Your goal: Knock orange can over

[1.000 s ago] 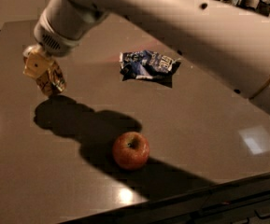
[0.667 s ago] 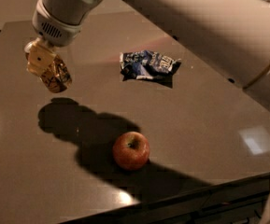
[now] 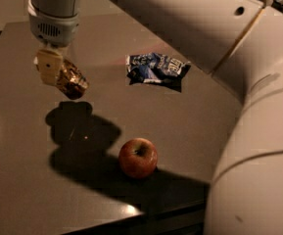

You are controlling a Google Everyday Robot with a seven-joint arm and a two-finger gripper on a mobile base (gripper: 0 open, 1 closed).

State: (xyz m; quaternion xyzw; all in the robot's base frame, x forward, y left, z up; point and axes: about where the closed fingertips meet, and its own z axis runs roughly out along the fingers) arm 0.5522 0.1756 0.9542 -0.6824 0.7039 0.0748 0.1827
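Above the table's left side, the gripper clamps the can, tilted and clear of the surface, well apart from the apple and bag. The tipping step looks half done. The next move likely calls for lowering the can and releasing it on its side.

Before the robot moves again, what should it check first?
1. Gripper holds the orange can: ok, shut on it, up over the table's left side.
2. Can stands on the table: not ok, it is tilted, and its shadow lies apart below, so it seems lifted.
3. Can lies knocked over: not ok, not yet.
4. Apple out of the way: ok, apart, nearer the front edge.
5. Snack bag out of the way: ok, apart to the right.
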